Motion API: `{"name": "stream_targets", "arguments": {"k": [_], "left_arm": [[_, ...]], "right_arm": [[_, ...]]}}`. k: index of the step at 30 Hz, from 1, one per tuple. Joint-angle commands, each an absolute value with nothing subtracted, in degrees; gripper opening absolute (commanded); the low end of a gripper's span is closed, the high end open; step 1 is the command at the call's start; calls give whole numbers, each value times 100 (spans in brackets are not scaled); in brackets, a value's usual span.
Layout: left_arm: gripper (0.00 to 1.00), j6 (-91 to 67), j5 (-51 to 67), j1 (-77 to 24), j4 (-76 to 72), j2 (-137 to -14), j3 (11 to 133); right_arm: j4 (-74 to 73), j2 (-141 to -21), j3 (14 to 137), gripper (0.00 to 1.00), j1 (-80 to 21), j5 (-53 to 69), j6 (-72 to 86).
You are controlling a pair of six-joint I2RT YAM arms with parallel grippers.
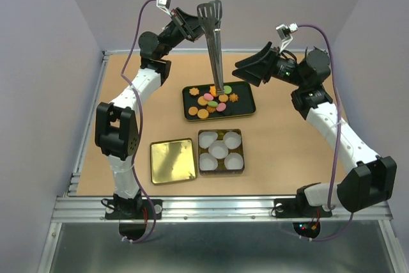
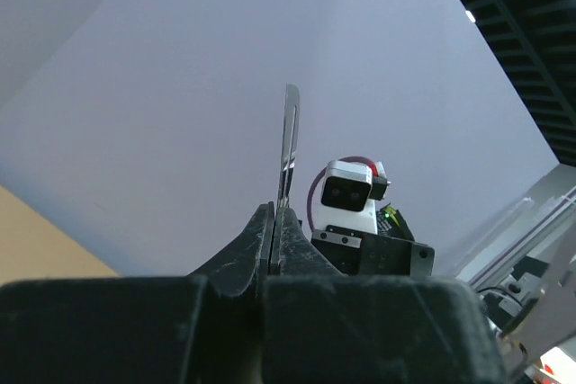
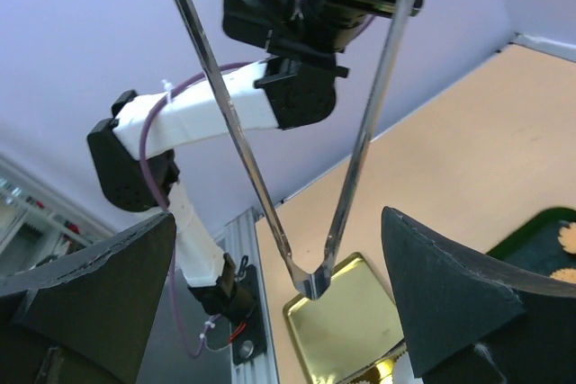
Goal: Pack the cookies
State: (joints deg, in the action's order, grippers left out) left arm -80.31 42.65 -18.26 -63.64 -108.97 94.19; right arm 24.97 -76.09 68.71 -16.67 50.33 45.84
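Observation:
The cookies [image 1: 213, 101], small orange, pink and green pieces, lie on a black tray [image 1: 249, 108] at mid-table. Metal tongs [image 1: 215, 49] hang upright over the tray, slotted heads up and joined end well above the cookies. My left gripper [image 1: 193, 28] is shut on the tongs near their top; in the left wrist view one thin tong blade [image 2: 289, 146] rises from the closed gripper [image 2: 274, 222]. My right gripper [image 1: 247, 71] stands open just right of the tongs, apart from them. In the right wrist view the tongs [image 3: 310, 281] form a V between the wide fingers [image 3: 450, 285].
A gold box [image 1: 220, 151] holding several white paper cups sits in front of the tray. Its gold lid [image 1: 172, 161] lies flat to the left, also showing as the lid [image 3: 360, 325] in the right wrist view. A raised metal rail [image 1: 89, 119] borders the table.

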Motion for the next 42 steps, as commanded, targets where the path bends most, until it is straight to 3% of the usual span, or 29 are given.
{"name": "stream_targets", "arguments": {"k": [1, 19, 42], "left_arm": [[0, -8516, 4263, -1828, -7207, -10652, 9404], [0, -8658, 4157, -1934, -7216, -10846, 9633], [0, -8007, 3823, -2021, -6671, -10459, 8904]], "right_arm": [[3445, -7593, 6803, 100, -1828, 5511, 4790], [2654, -8024, 7093, 100, -2513, 5054, 4043], [2197, -8543, 7937, 98, -2839, 4650, 3674]]}}
